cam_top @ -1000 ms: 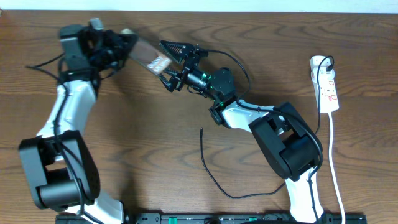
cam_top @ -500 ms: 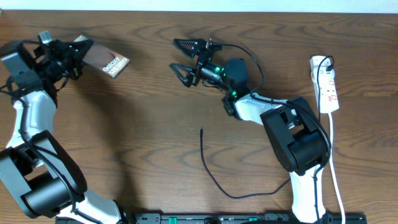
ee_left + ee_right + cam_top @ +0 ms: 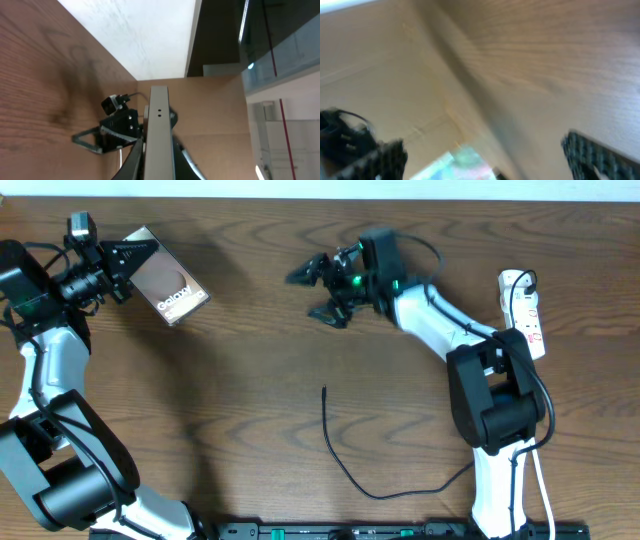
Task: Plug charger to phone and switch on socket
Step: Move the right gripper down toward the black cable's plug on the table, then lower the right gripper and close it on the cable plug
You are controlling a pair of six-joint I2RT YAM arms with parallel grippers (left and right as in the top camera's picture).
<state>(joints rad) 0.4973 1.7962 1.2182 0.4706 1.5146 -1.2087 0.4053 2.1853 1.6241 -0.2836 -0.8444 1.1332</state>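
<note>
My left gripper (image 3: pixel 135 265) is shut on the phone (image 3: pixel 170 290) at the far left of the overhead view and holds it raised and tilted, its screen showing "Galaxy" text. In the left wrist view the phone (image 3: pixel 159 135) stands edge-on between the fingers. My right gripper (image 3: pixel 322 290) is open and empty above the table's back middle; its spread fingers show in the blurred right wrist view (image 3: pixel 485 150). The charger (image 3: pixel 335 450) lies loose on the table, its tip (image 3: pixel 323 389) pointing away. The socket (image 3: pixel 527 315) lies at the right edge.
A white cord (image 3: pixel 538 440) runs from the socket toward the front edge. A black plug (image 3: pixel 523 278) sits in the socket's far end. The wooden table (image 3: pixel 230 410) shows between the arms.
My right gripper has swung to the right and slightly toward the front, away from the phone. My left gripper has tilted the phone and shifted it slightly left, still holding it.
</note>
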